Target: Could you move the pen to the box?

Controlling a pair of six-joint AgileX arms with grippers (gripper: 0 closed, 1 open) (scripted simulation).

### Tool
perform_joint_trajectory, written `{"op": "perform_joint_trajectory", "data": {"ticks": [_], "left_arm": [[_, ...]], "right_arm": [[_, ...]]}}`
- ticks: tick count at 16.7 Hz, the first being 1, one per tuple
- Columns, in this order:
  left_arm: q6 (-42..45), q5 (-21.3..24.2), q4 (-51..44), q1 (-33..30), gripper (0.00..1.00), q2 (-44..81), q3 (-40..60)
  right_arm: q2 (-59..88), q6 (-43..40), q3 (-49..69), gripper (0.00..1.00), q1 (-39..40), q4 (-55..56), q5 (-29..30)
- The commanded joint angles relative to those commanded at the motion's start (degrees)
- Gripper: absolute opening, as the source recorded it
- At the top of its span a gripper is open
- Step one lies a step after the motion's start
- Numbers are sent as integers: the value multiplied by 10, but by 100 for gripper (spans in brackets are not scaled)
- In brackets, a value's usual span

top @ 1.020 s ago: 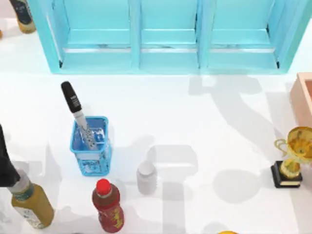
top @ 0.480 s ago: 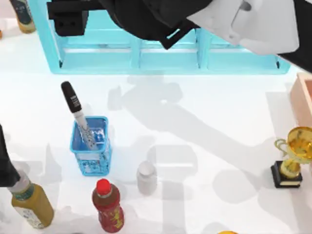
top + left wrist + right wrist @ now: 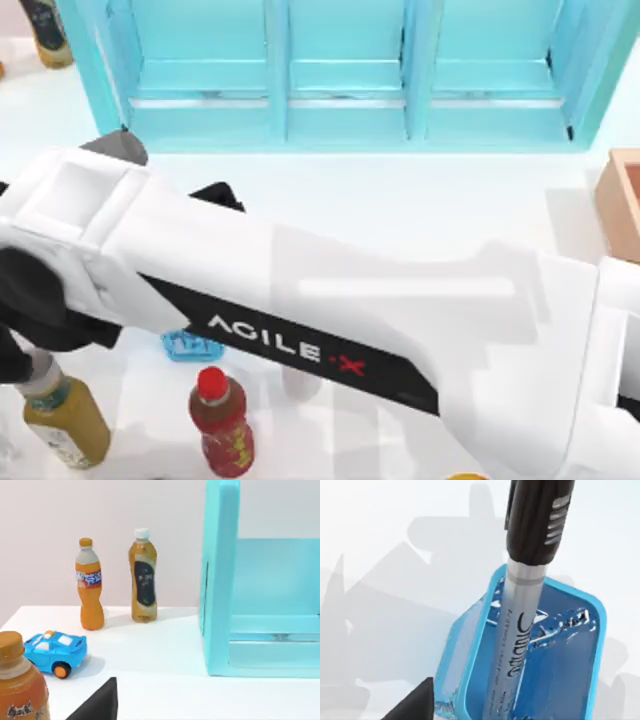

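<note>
Near the left edge of the table, the pen (image 3: 522,625) stands in a small blue basket (image 3: 570,675), with its black cap sticking up and leaning a little. The right arm (image 3: 330,320) reaches all the way across the table from the right side and covers most of the basket from above. The wrist camera on that arm looks down at the pen from very close. I cannot tell if the right claw is spread or pressed together.

The box (image 3: 622,200) sits at the right edge of the table, far from the pen. The pen is not picked up yet, I think.

To do this step well, the right claw should come down straight over the pen and pinch it just under the black cap. It should not bump the basket wall, because the basket looks light and could tip. Then it should lift the pen straight up until the tip is out of the basket.

A red-capped bottle (image 3: 222,420) stands near the front edge, so the arm should stay high. The left arm waits by the front left corner.
</note>
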Motion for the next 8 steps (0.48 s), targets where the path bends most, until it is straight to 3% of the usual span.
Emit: {"op": "perform_joint_trajectory", "data": {"ticks": [4,8], "left_arm": [[0,0,0,0,100,0,0],[0,0,0,0,100,0,0]], "right_arm": [[53,59,68,100,6,-28,7],[57,66,75,100,5,-30,8]]}}
